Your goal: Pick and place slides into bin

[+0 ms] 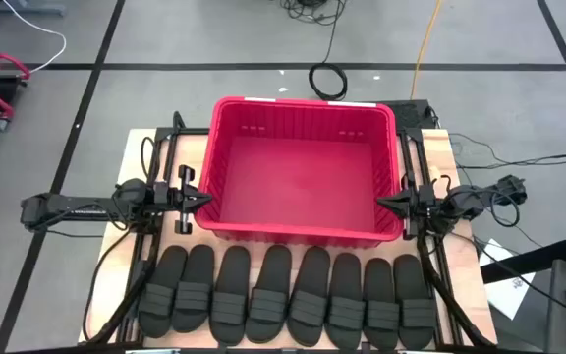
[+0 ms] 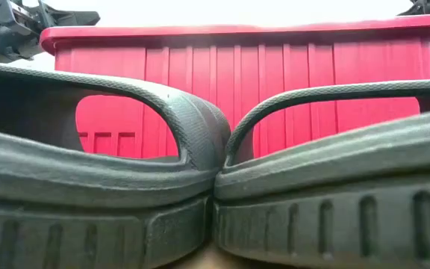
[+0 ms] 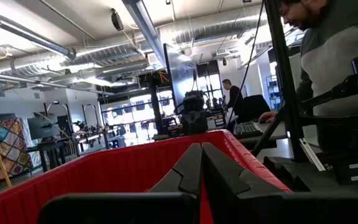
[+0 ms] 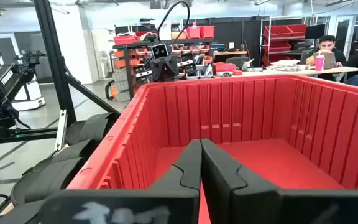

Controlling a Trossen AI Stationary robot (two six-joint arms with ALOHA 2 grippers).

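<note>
Several black slides (image 1: 288, 300) lie side by side in a row on the table's near part, soles down; two fill the low view (image 2: 125, 187). Behind them stands the red bin (image 1: 306, 172), also seen in the low view (image 2: 245, 82), nothing in it. My left gripper (image 1: 204, 199) is shut, level, at the bin's left wall (image 3: 104, 174). My right gripper (image 1: 383, 204) is shut, level, at the bin's right wall (image 4: 123, 162). Neither holds anything.
The wooden table (image 1: 145, 147) carries a dark frame around the bin. Cables (image 1: 327, 79) lie on the floor beyond it. People sit at desks in the room behind (image 4: 328, 50), and a person (image 3: 334, 56) stands near the table's right side.
</note>
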